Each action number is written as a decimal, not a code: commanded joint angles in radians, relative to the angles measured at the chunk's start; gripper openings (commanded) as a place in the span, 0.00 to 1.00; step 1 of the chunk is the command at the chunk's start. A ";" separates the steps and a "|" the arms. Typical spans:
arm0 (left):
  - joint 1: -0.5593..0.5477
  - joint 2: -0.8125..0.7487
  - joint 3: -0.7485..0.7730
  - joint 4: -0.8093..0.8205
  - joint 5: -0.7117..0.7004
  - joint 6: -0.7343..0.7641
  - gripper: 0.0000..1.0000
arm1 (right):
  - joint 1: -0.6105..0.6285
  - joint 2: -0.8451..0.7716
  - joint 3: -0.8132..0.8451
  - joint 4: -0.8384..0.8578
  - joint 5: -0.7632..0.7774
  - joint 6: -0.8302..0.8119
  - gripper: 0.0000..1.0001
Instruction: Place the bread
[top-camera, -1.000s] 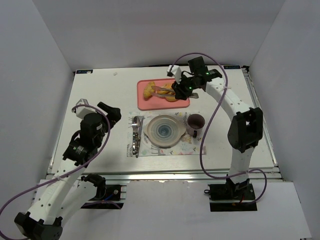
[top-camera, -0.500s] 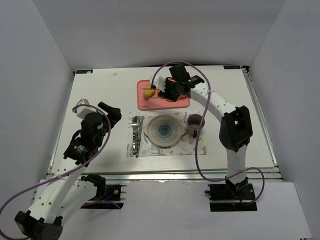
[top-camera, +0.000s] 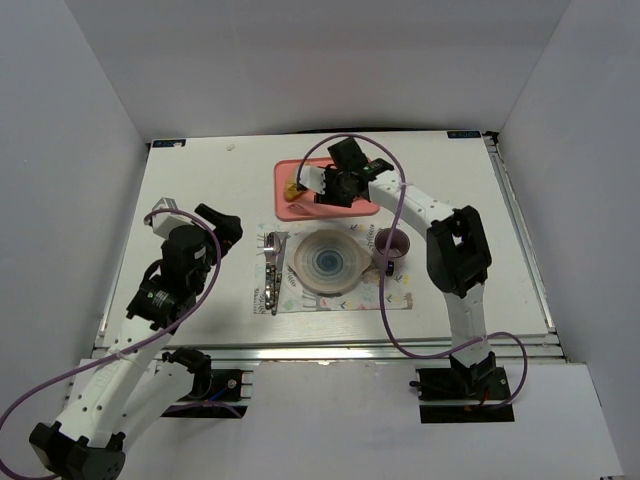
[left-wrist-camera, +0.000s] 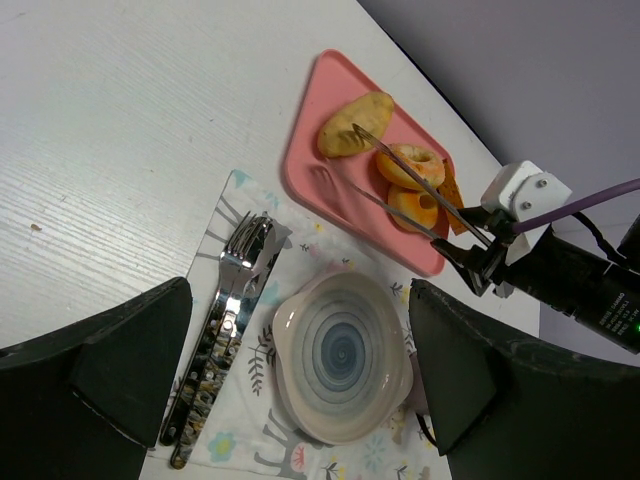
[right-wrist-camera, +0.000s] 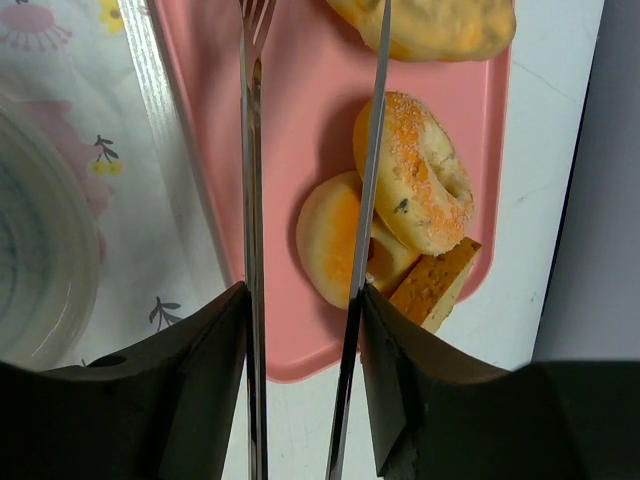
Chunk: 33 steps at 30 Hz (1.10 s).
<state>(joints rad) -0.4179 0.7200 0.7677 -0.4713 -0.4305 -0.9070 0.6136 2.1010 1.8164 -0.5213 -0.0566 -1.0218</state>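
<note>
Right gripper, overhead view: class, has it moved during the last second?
Yes. The right gripper swung left across the pink tray, from its right end toward its left end.

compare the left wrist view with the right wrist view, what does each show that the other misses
Only the left wrist view shows the cutlery, the whole bowl and the right arm's body. Only the right wrist view shows the square toast piece clearly. Both show the pink tray, the ring-shaped bread and the right gripper's metal tongs, their thin prongs apart, holding nothing.

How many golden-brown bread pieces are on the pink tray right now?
4 visible: an oval slice at the tray's far end, a ring-shaped piece beside it, another round piece next, and a toast-like slab partly underneath. More may be hidden.
</note>
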 joint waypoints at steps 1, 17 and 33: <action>0.001 -0.016 -0.001 0.000 -0.013 0.002 0.98 | 0.011 -0.018 0.017 0.030 0.021 -0.035 0.52; 0.001 -0.024 0.005 0.002 -0.016 -0.001 0.98 | 0.046 0.004 0.023 0.087 0.110 -0.092 0.13; 0.001 -0.059 -0.002 0.020 -0.019 -0.001 0.98 | 0.046 -0.590 -0.463 -0.127 -0.166 0.193 0.10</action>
<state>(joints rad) -0.4179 0.6727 0.7677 -0.4671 -0.4381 -0.9070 0.6559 1.5852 1.4696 -0.5659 -0.1535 -0.9207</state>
